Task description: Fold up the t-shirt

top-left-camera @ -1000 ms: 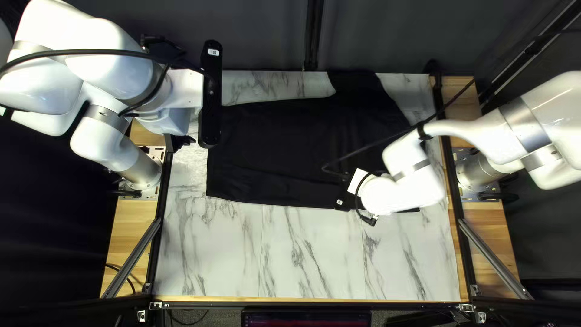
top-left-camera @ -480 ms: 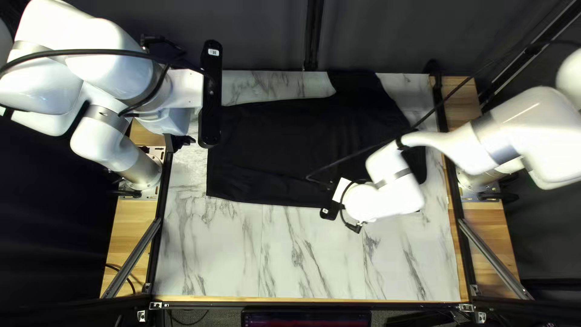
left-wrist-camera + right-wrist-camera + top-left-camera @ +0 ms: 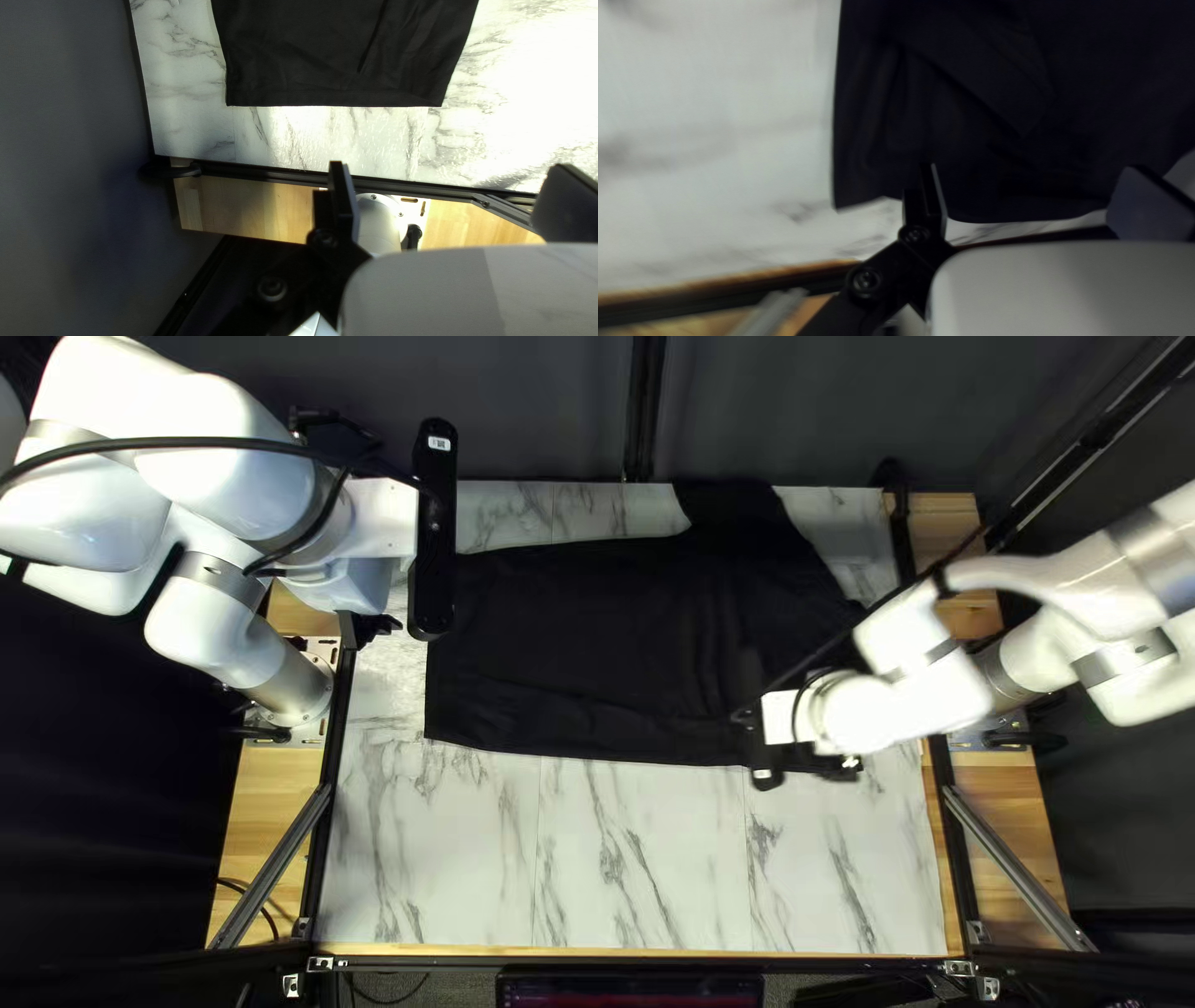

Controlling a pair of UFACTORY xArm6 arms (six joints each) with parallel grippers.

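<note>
No readable text, no legible labels

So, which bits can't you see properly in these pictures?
- T-shirt under my right arm: top left view, arm hides it.
- T-shirt's far end: left wrist view, cut off by the edge.
- Tabletop veins: right wrist view, blurred.
- Screen: top left view, cut off by the edge.

My right arm (image 3: 871,712) hides part of the shirt (image 3: 573,635); both wrist views crop it; the monitor (image 3: 629,991) is cut off.
</note>
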